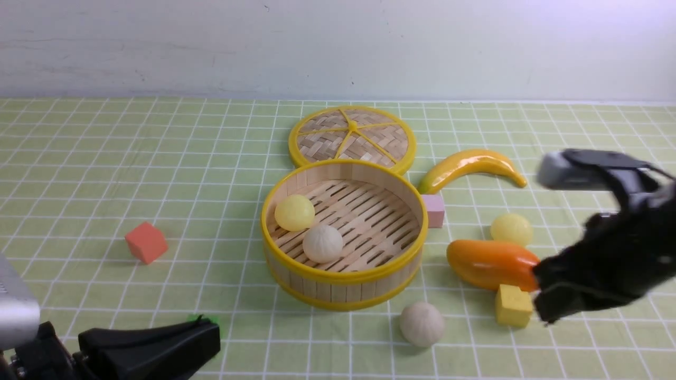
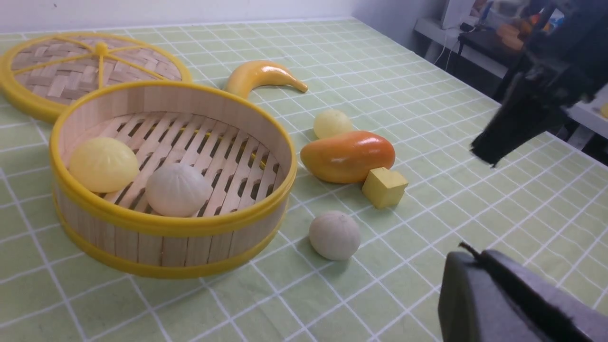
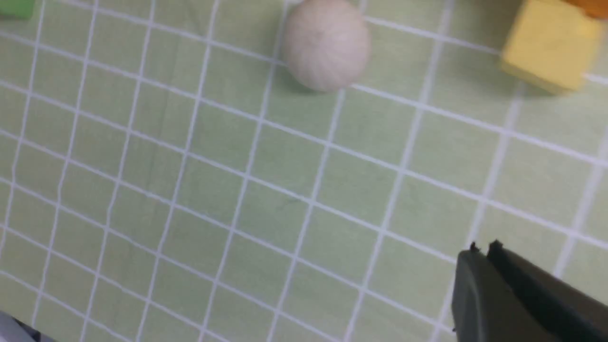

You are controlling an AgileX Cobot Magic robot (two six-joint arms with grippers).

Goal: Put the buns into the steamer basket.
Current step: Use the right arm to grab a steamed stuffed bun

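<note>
Two buns (image 1: 323, 244) rest inside the steamer basket (image 1: 343, 277)

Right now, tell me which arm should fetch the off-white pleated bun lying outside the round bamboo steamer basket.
Right. The right gripper hangs nearer that off-white pleated bun; the left gripper sits farther off, at the near left corner.

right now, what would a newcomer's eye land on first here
The large bamboo steamer basket sits dead centre, holding a yellow bun and a white bun. Right of it lies a glossy orange mango, with a loose yellow bun behind it and a loose white bun nearer the camera.
</note>
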